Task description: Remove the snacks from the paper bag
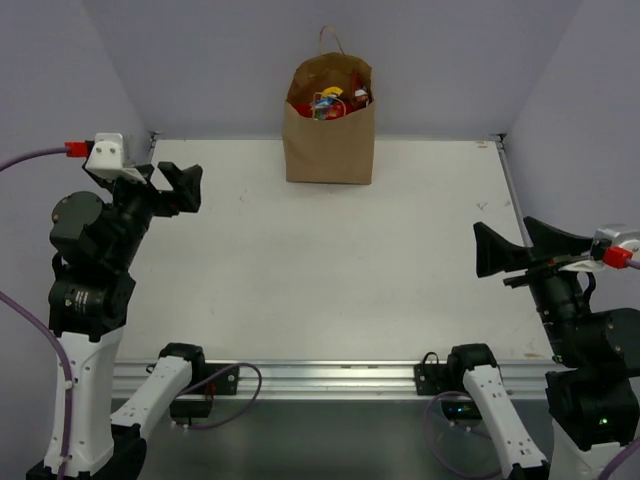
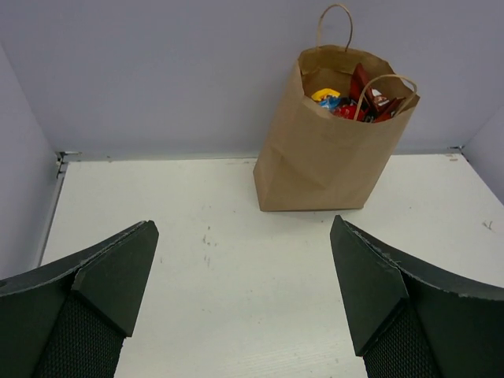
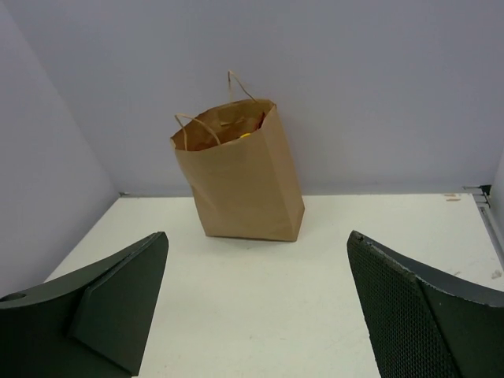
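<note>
While the paper bag (image 1: 329, 145) stands upright at the far edge of the bench (image 1: 330, 290), close to the rear wall (image 1: 200, 60), its mouth is open and the snacks (image 1: 332, 102) are seen inside it, heaped just below the rim. Red, yellow and blue packets are distinguished in the overhead view and the left wrist view; single packets cannot be identified further. Two twisted handles (image 2: 335, 9) are raised above the rim, one at the rear and one at the front. A diagonal crease is visible across the lower front panel of the bag in the left wrist view.

The left fingers (image 1: 185, 185) are spread wide and nothing is grasped between them. They are positioned over the left side of the bench, well apart from the bag, and are directed toward it. The right fingers (image 1: 497, 250) are likewise spread wide, with nothing grasped. They are positioned over the right side of the bench, nearer the front edge, also well apart from the bag. In each wrist view the bag is framed between the spread fingers.
</note>
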